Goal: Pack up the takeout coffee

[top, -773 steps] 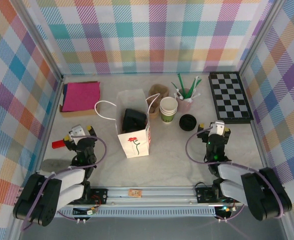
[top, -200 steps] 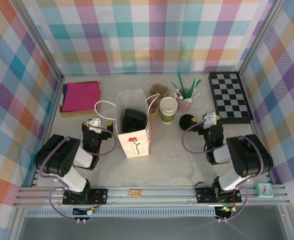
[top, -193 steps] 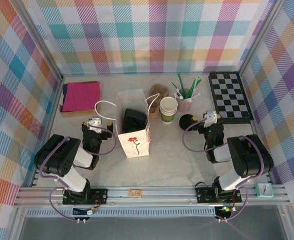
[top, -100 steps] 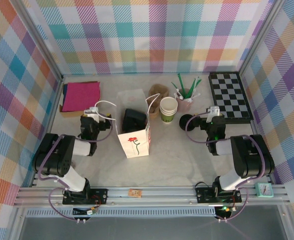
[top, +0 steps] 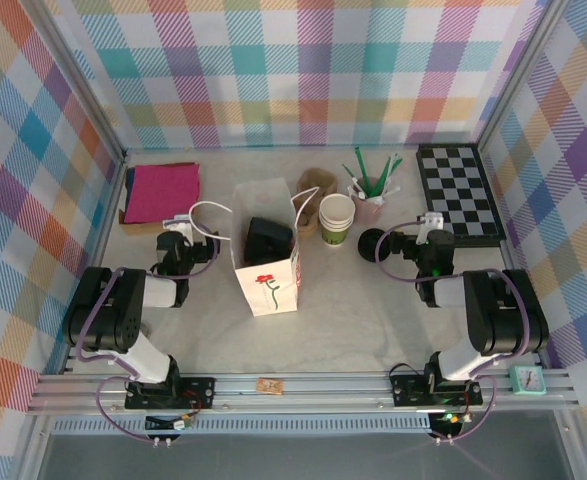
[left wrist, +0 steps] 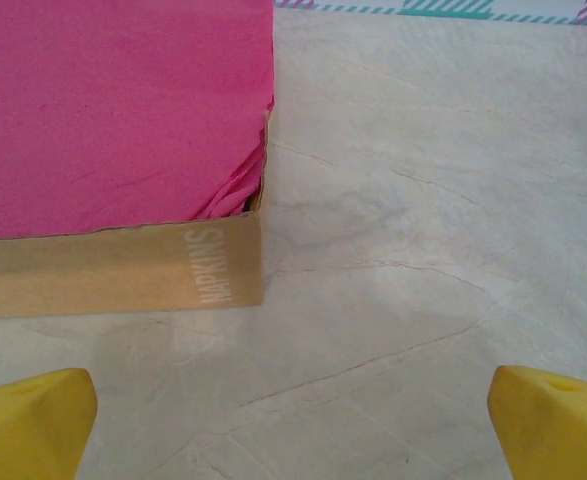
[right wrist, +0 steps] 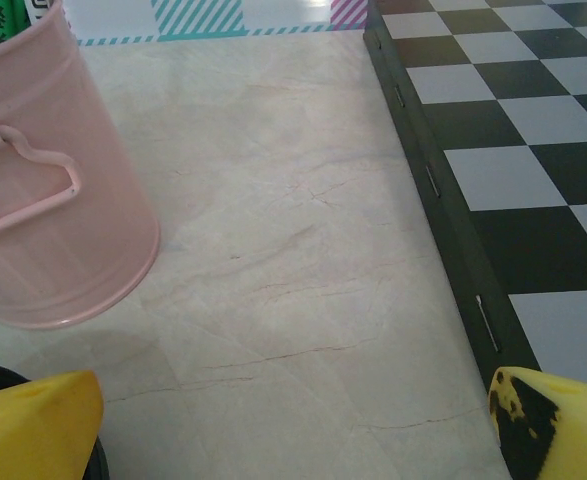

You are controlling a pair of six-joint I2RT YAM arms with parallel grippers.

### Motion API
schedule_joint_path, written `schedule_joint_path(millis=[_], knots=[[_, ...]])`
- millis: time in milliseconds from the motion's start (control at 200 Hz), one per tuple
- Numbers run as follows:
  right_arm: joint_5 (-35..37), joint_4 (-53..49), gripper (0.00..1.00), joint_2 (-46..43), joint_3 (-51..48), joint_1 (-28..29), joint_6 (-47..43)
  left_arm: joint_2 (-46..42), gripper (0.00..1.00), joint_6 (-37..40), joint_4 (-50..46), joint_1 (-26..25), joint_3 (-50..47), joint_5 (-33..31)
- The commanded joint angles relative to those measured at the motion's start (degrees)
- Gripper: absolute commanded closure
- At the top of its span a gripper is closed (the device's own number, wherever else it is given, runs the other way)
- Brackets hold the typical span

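I read the table (left wrist: 423,200) as smooth, matt, marble-look stone w/ fine veins. At 10 o'clock, napkins (left wrist: 113,110): soft matt pink paper, in a plain cardboard box (left wrist: 123,270). The bucket (right wrist: 53,200) is smooth pink w/ slight sheen. At 2 o'clock, the chessboard (right wrist: 513,130) is glossy. The bag (top: 268,280) is matt white paper.

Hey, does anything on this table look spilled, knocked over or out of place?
Nothing is spilled or tipped; the paper bag stands upright and open. One oddity: a chessboard sits at the far right, unrelated to coffee packing, and a black lid lies loose.
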Motion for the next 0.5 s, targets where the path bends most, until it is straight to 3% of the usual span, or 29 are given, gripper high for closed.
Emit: schedule_joint_path(millis=[0,135,195,235,380,495], knots=[[-1.13,0.03,0.01,-0.75,0.83,-0.26,0.78,-1.15,0.00,-2.92,3.67,-0.25,-2.10,-6.27],[-1.25,0.03,0.01,-0.76,0.83,-0.26,0.63,-1.05,0.00,-2.94,3.25,-1.28,-1.91,-9.31],[-9.89,-1.54,0.01,-0.83,1.64,-0.93,-1.81,-1.05,0.00,-2.72,2.72,-1.35,-1.58,-9.31],[-11.94,-1.29,0.01,-0.67,1.58,-1.85,-1.39,-0.96,0.00,-2.57,2.27,-1.52,-1.34,-9.43],[-13.79,-1.93,0.01,-0.71,1.84,-3.07,-0.65,-0.96,0.00,-2.57,2.09,-1.57,-1.20,-9.29],[-13.79,-1.92,0.01,-0.74,1.82,-3.04,-0.70,-0.90,0.00,-0.72,0.10,-1.16,-0.14,-2.90]])
